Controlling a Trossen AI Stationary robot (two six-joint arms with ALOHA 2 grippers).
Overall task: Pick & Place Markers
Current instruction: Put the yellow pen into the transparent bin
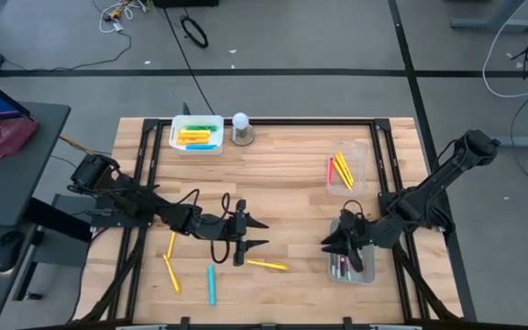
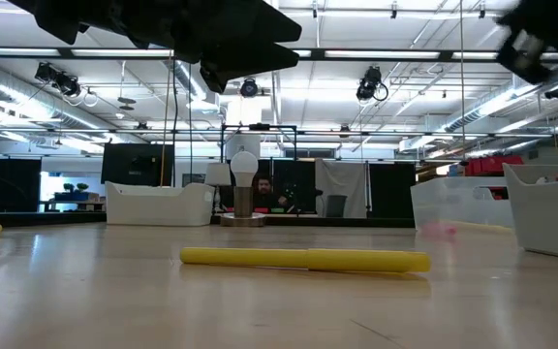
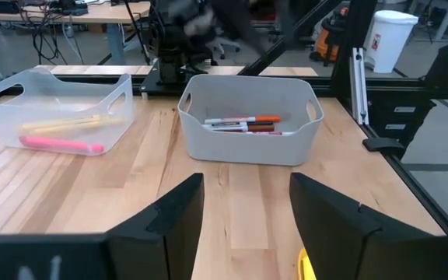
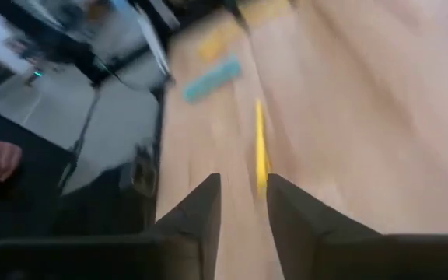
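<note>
My left gripper (image 1: 262, 234) hangs parted and empty beside the yellow marker (image 1: 267, 265) on the table; misjudge the drop and my fingertips could roll it away. My right gripper (image 1: 330, 243), a narrow gap showing and nothing held, hovers by the grey bin (image 1: 351, 272) across from that marker, where stray markers (image 1: 211, 285) lie loose; bin walls crowd any swing.

No text, label or number is legible anywhere.

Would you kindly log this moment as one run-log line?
left gripper: open, empty, above table centre | right gripper: open, empty, beside grey bin | loose yellow marker between them
</note>
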